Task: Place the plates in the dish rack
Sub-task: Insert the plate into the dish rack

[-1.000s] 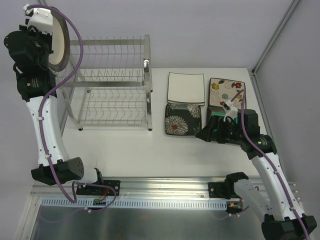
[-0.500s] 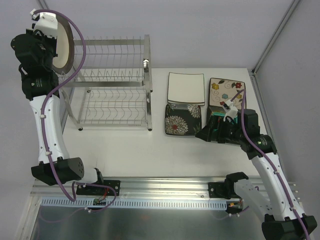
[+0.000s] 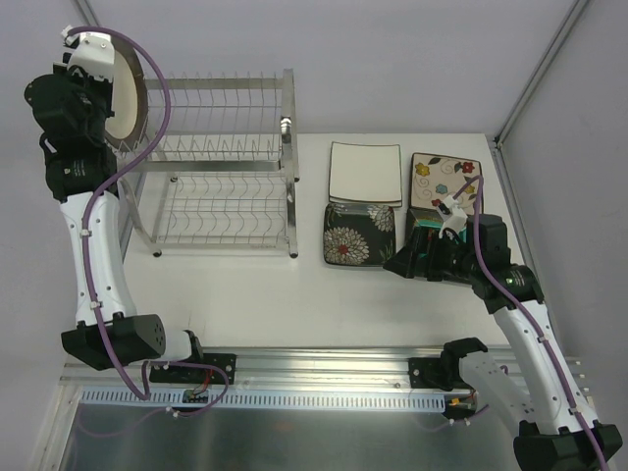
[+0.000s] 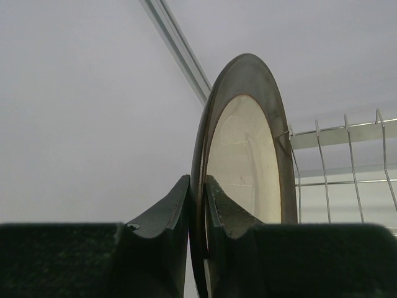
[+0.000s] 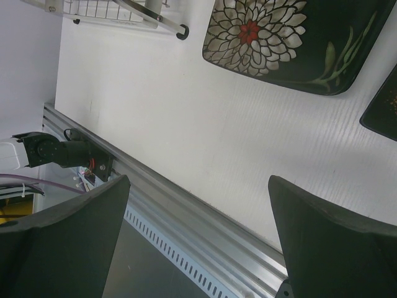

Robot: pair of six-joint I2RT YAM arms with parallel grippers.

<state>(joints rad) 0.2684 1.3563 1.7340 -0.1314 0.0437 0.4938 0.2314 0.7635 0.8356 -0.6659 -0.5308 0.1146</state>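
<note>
My left gripper [image 3: 104, 96] is shut on the rim of the round cream plate with a dark rim [image 3: 126, 90] and holds it upright, high at the left end of the silver wire dish rack [image 3: 221, 162]. In the left wrist view the plate [image 4: 245, 155] stands edge-on between the fingers [image 4: 167, 211], with the rack wires [image 4: 347, 149] just to its right. The white square plate [image 3: 365, 173], flowered cream plate [image 3: 444, 182] and black chrysanthemum plate [image 3: 358, 234] lie flat on the table. My right gripper [image 3: 404, 263] is open and empty, over the mostly hidden teal-centred plate [image 3: 424, 235].
The right wrist view shows the black chrysanthemum plate [image 5: 285, 37], a dark plate corner [image 5: 381, 108], a rack foot [image 5: 181, 31] and the metal rail [image 5: 186, 217] at the table's near edge. Both rack tiers hold nothing.
My left arm has carried the round plate a little to the right, closer to the rack's left end. The right arm has not moved.
</note>
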